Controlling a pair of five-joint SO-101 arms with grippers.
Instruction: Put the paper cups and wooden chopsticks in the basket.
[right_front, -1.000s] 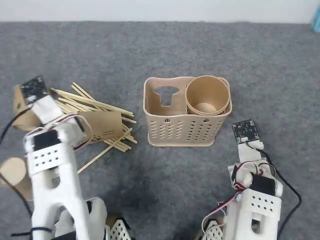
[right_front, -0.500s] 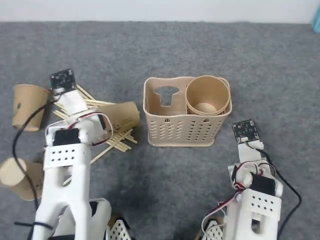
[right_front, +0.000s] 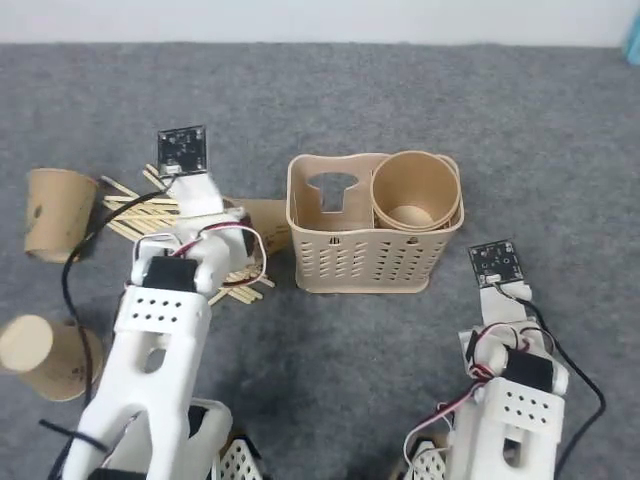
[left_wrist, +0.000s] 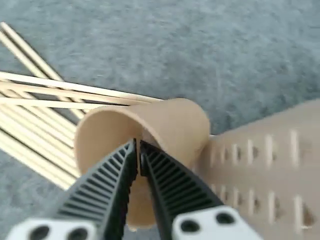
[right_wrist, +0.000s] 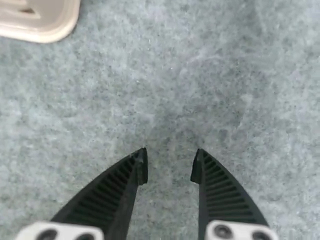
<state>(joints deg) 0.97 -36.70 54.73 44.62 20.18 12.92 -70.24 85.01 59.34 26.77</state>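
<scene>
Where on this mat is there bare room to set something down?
Open: the grey mat behind the basket, the stretch to its right, and the patch in front, between the arms. Crowded: left of the basket, with the chopsticks, two loose cups, and the left gripper holding a cup.

Grey carpet (right_front: 330, 100), pale wall (right_front: 300, 20) behind

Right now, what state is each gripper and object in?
left gripper, shut on held cup's rim.
held cup, on its side beside the basket.
right gripper, open above carpet.
basket, upright, nested cups in one compartment.
loose cups, both lying on their sides.
chopsticks, scattered flat on carpet.
</scene>
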